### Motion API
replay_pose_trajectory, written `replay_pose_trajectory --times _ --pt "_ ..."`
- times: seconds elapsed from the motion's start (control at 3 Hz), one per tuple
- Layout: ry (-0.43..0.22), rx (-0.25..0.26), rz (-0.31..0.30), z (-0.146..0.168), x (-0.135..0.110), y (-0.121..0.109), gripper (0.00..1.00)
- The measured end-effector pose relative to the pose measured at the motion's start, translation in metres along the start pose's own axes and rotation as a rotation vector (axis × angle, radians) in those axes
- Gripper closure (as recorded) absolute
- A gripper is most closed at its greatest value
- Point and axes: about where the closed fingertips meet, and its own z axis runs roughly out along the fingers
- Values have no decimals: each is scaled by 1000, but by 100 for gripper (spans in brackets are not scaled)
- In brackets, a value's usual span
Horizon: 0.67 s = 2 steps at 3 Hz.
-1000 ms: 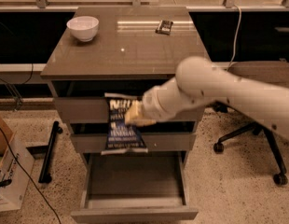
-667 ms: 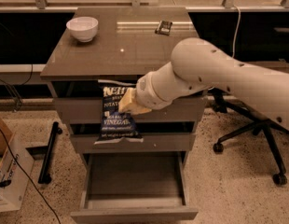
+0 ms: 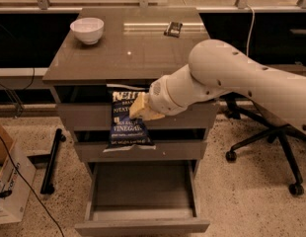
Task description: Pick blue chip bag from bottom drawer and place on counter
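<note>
My gripper (image 3: 141, 108) is shut on the blue chip bag (image 3: 127, 124), a navy crinkly bag with white lettering. It holds the bag in the air in front of the upper two drawer fronts, just below the front edge of the counter (image 3: 128, 53). The bag hangs upright from its right upper side. The bottom drawer (image 3: 142, 201) is pulled open below and looks empty. My white arm reaches in from the right.
A white bowl (image 3: 87, 29) stands at the counter's back left. A small dark flat packet (image 3: 173, 28) lies at the back right. An office chair (image 3: 264, 142) stands right of the cabinet. A cardboard box (image 3: 7, 181) and cables sit on the floor at left.
The gripper has lifted the chip bag upward, from in front of the middle drawer to just under the counter's edge. The arm has risen with it.
</note>
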Motion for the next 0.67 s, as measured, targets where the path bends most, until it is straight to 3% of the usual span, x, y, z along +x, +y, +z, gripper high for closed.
replay_pose_trajectory --times 0.33,0.67 --pt "-38 -47 1 -7 -27 6 100" --pt "-89 -104 11 -11 -95 11 100"
